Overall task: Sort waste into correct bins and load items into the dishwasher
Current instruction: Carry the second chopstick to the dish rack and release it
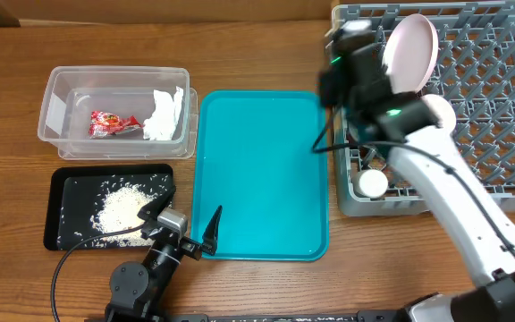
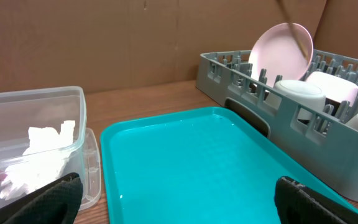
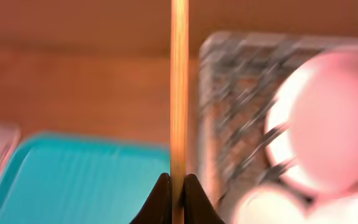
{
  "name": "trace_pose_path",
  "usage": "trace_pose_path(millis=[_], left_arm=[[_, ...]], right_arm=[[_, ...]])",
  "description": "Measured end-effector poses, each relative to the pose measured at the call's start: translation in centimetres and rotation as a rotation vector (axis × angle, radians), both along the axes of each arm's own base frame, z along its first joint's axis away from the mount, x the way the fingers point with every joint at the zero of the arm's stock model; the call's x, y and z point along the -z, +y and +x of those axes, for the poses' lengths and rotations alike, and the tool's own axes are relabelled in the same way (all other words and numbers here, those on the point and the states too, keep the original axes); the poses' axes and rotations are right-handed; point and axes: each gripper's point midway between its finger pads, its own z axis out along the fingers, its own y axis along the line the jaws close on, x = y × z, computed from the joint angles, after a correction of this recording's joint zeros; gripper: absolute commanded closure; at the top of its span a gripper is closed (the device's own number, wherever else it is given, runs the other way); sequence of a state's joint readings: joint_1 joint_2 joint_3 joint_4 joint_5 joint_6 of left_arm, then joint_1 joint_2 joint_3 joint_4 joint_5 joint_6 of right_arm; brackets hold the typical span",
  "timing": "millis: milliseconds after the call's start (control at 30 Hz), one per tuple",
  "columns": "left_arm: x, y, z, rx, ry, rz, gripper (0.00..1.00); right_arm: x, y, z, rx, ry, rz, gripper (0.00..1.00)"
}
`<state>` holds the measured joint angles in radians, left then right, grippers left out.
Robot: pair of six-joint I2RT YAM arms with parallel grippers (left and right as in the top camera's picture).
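The wooden table carries the grey dish rack at the far right, with the teal tray beside it in the middle. The clear tub and the black tray sit on the left.

The right arm reaches over the rack's left edge. The right gripper has its jaws pinched tight on a chopstick. The stick runs straight out from the fingertips, along the line of the fingers, so its long axis stands steeply over the rack's far-left corner. The view is smeared, but I can tell it is one stick.

This arm is the one at the rack. The left gripper hangs spread wide and empty, low at the teal tray's near corner and well apart from the rack.

I'd say the stick needs to come down into the rack, and room is tight there. The pink-white plate stands on edge just beside the stick. A white dish and a cup crowd the same side, while pegs further right look free. The lattice floor is gappy, so a thin stick could slip through.

The red wrapper and the napkin lie in the tub, and the rice is on the black tray.
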<state>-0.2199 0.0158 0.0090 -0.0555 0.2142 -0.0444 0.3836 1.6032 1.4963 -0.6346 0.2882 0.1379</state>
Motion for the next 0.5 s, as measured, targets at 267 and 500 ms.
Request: trace_pose_path(millis=[267,500], left_arm=[[0.0,0.0,0.0,0.000,0.000,0.000,0.00],[0.0,0.0,0.0,0.000,0.000,0.000,0.00]], right_arm=[[6.4,-4.5,4.8,0.064,0.073,-0.077,0.96],[11.0,-4.0,5.7,0.007,0.139,-0.148,0.51]])
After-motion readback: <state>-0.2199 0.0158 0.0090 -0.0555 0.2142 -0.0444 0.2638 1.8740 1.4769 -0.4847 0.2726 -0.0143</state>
